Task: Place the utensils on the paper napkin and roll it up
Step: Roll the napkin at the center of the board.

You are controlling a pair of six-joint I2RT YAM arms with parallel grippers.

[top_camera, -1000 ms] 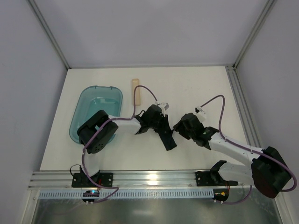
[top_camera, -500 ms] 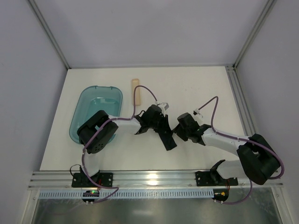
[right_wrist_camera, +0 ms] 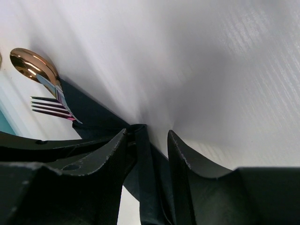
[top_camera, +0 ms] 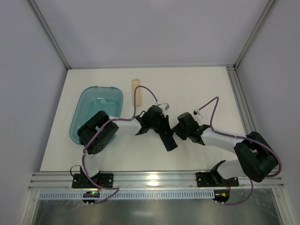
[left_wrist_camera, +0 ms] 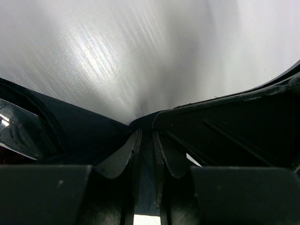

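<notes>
napkin (right_wrist_camera: 98, 115) pinched in left fingers (left_wrist_camera: 123, 157), right fingers (right_wrist_camera: 187, 159) straddling.

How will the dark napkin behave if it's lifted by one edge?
Probably floppy: the napkin is a thin sheet, creased where the left gripper pinches it. Being that thin, it may unroll or tear if tugged. The shiny spoon and fork poke out one end, so they would likely slide out if it tilts.
</notes>
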